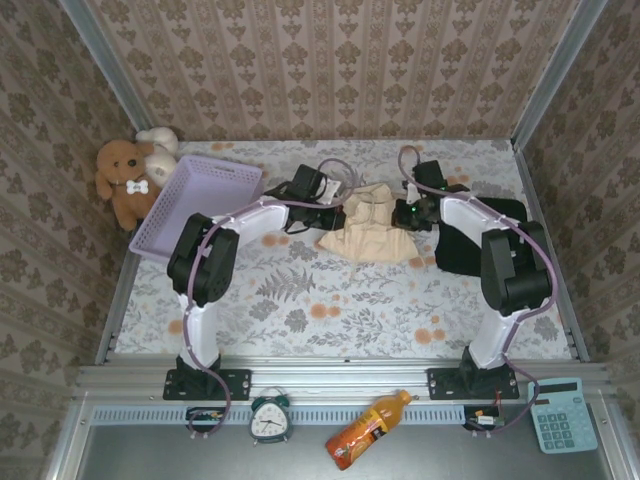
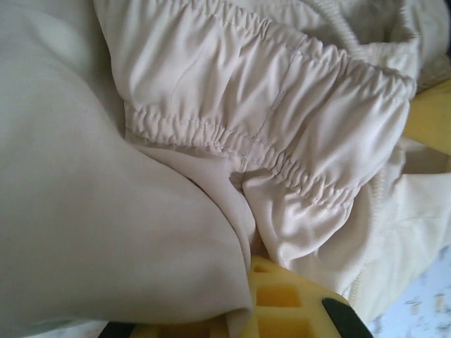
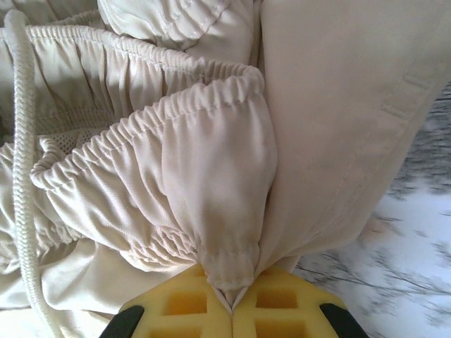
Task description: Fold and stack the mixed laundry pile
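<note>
The cream-beige garment (image 1: 368, 228) lies bunched near the middle of the table's (image 1: 300, 300) far edge, the black garment (image 1: 462, 250) just beside it toward the right edge. The left gripper (image 2: 248, 310) clenches a fold of the cream cloth, and the right gripper (image 3: 231, 301) pinches its gathered hem (squeezed between yellow pads (image 3: 183, 303)).

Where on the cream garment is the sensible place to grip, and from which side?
The cream garment's gathered elastic band, one end from each side: the bunched hem gives thick, firm folds to pinch. The left fingers and right fingers pinch it.
</note>
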